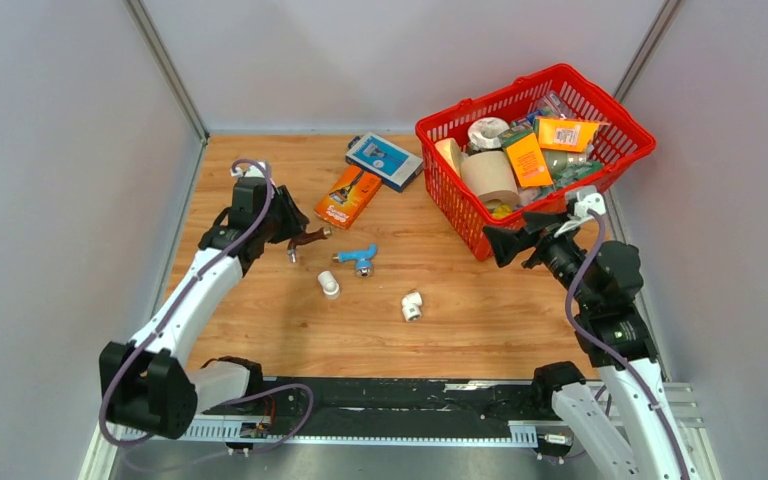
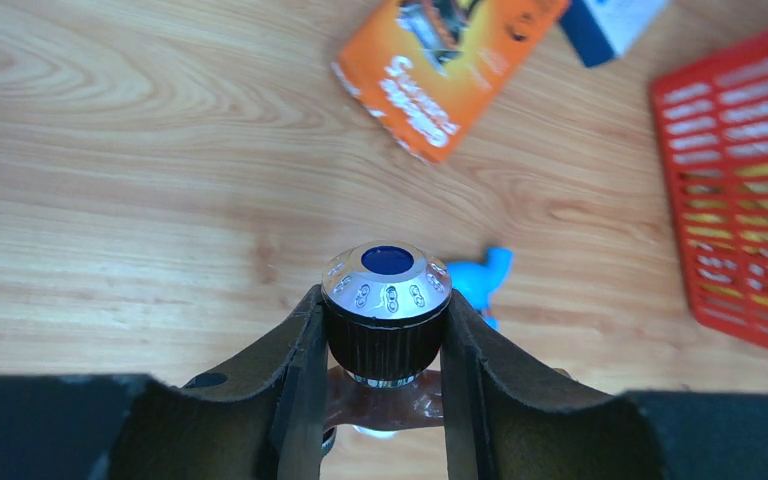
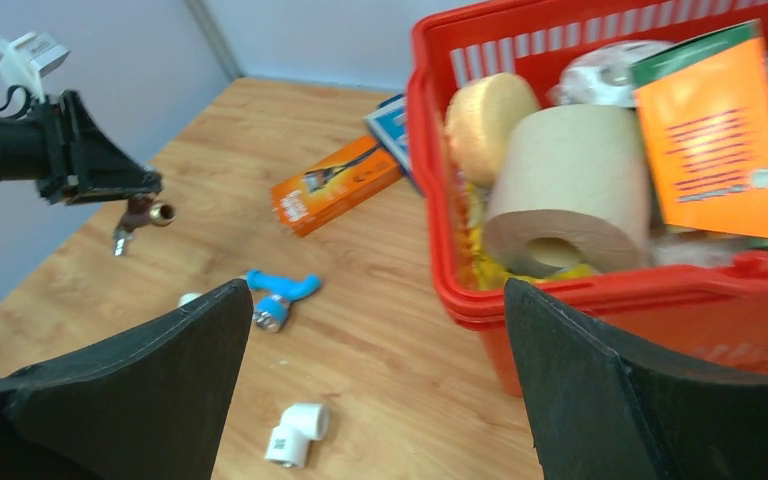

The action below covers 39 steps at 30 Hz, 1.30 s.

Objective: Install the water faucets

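Lighting: bright, even and diffuse, from overhead in all three views. Shadows: soft and short, beside the red basket (image 1: 457,205) and under the white elbow fitting (image 1: 412,306). Glare: pale washed-out sheen on the wooden table (image 2: 110,330); small highlights on the chromed cap of the brown faucet (image 2: 386,285). Focus: top view sharp throughout; left wrist view crisp on that cap, soft on the table behind; right wrist view slightly blurred overall, right fingers (image 3: 130,400) a featureless dark mass
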Each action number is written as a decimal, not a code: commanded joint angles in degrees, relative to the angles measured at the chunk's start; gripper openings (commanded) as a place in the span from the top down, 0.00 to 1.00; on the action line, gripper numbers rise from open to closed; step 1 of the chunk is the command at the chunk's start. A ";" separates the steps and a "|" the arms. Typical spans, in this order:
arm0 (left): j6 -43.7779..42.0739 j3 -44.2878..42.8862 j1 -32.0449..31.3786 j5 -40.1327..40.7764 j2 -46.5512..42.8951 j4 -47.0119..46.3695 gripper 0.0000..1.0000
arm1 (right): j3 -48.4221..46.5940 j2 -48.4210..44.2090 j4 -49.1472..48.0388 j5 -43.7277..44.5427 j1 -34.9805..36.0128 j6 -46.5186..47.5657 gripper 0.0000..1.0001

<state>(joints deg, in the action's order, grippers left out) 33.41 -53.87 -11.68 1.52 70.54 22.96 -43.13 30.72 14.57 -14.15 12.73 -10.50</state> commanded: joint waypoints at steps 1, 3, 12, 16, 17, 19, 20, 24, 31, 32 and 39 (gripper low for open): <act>5.43 1.83 -3.87 -0.82 -8.56 -0.46 1.00 | -1.95 3.55 -4.89 -12.91 1.41 -6.45 0.01; 6.84 1.84 -6.85 0.41 -11.02 0.06 1.00 | -1.95 5.48 -6.65 -13.45 4.30 -7.69 0.03; 13.70 1.48 -18.89 10.24 -16.22 1.74 1.00 | -8.97 25.33 -7.18 3.93 32.07 -8.04 0.00; 15.80 3.15 -23.55 15.08 -17.63 0.16 1.00 | -11.62 32.29 -12.44 2.92 36.83 -10.15 0.00; 16.07 3.41 -24.08 15.88 -17.72 -0.37 1.00 | -11.27 33.08 -14.02 2.73 37.36 -10.85 0.00; 16.68 3.94 -25.23 16.84 -18.33 -1.68 1.00 | -11.62 35.10 -16.50 3.25 37.28 -12.52 0.00; 16.69 4.03 -25.75 16.94 -18.51 -2.04 1.00 | -11.88 36.07 -16.50 4.12 37.28 -13.48 0.00; 16.78 3.51 -27.42 17.82 -18.60 -2.31 1.00 | -13.64 40.37 -17.03 2.82 37.28 -17.26 0.05; 17.39 4.03 -28.92 18.96 -19.74 -2.22 1.00 | -14.70 46.09 -22.56 -2.10 37.54 -20.17 0.19; 17.48 4.21 -29.01 18.87 -19.74 -2.13 1.00 | -14.87 46.71 -23.52 -2.89 37.63 -20.52 0.21; 16.25 4.30 -29.19 19.05 -19.92 -2.92 1.00 | -17.16 51.80 -26.61 -6.85 37.63 -21.58 0.36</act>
<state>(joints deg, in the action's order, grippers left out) 49.84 -49.63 -40.49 19.88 51.59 23.53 -57.01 80.84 -6.22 -17.45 50.09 -29.98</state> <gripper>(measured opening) 0.451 0.671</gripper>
